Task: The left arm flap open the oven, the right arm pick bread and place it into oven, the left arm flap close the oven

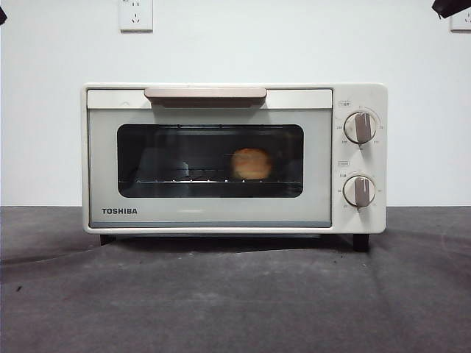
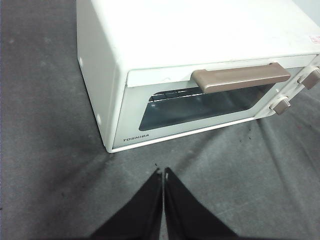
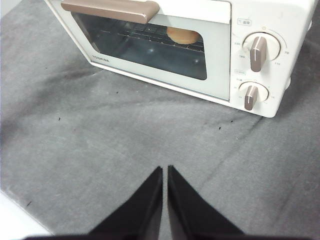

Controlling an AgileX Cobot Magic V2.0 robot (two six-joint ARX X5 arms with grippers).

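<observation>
Nearest to us, the grey cloth [image 1: 235, 294] covering the table stretches out bare in front of the oven [image 1: 234, 158]. Above that cloth, the left gripper [image 2: 163, 172] hangs in front of the oven and apart from it, off toward the corner away from the knobs, its two black jaws pressed together with nothing between them. The right gripper [image 3: 165, 170] hangs likewise in front of the oven, nearer the knob side, its jaws also together and holding nothing. Beyond them we see the oven standing on the cloth with its door shut flat against the body, the beige handle [image 1: 205, 93] along the door's upper edge and two knobs [image 1: 360, 127] stacked on the panel beside the door. Through the dark glass window we see the bread [image 1: 252, 163] resting on the wire rack [image 1: 184, 179] inside the oven, toward the knob side. Behind the oven, the white wall carries a socket [image 1: 135, 15].
</observation>
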